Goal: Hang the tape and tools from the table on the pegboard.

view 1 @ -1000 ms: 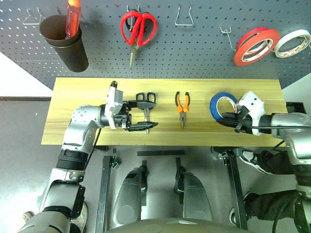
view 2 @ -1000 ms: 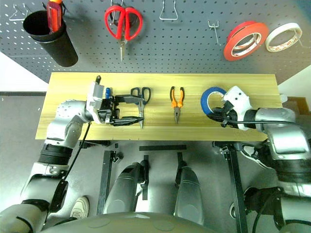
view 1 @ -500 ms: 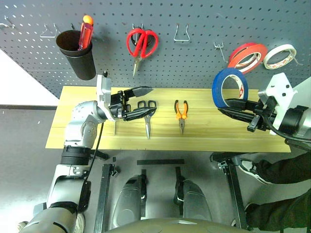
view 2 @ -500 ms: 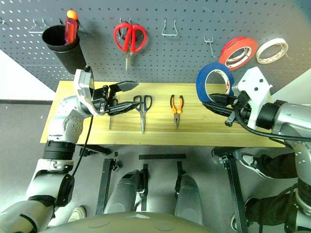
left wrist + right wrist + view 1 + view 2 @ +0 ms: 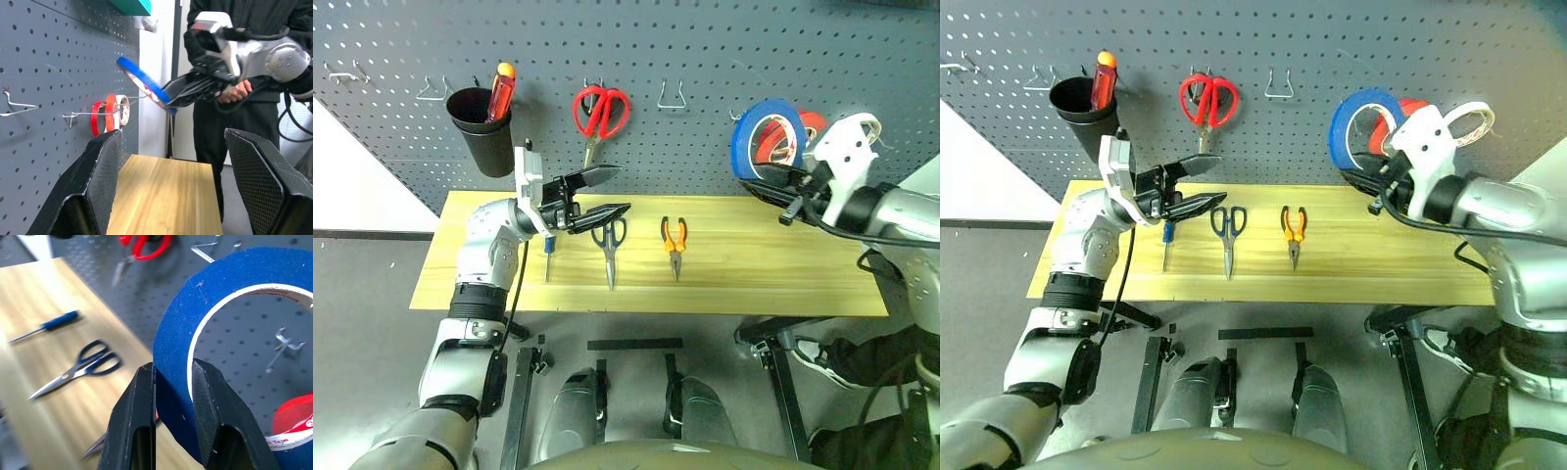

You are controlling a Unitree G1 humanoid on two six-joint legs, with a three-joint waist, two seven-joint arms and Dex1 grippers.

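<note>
Lifted off the table point(image 5: 724, 284), the blue tape point(image 5: 766, 137) is pinched by the right gripper point(image 5: 773, 182); left gripper point(image 5: 607, 194) gapes empty.

Grainy light wood table point(image 5: 754, 284), matt perforated pegboard point(image 5: 705, 49), bare wire hooks point(image 5: 671, 95).

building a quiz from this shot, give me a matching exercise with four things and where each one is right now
Things:
1. blue tape
2. red scissors
3. pliers
4. red-handled screwdriver

Places:
A. standing in the black cup on the pegboard
B. lying on the table
C. pinched in the right gripper, raised in front of the pegboard
D. hanging on a pegboard hook

Pairs: 1-C, 2-D, 3-B, 4-A
</note>
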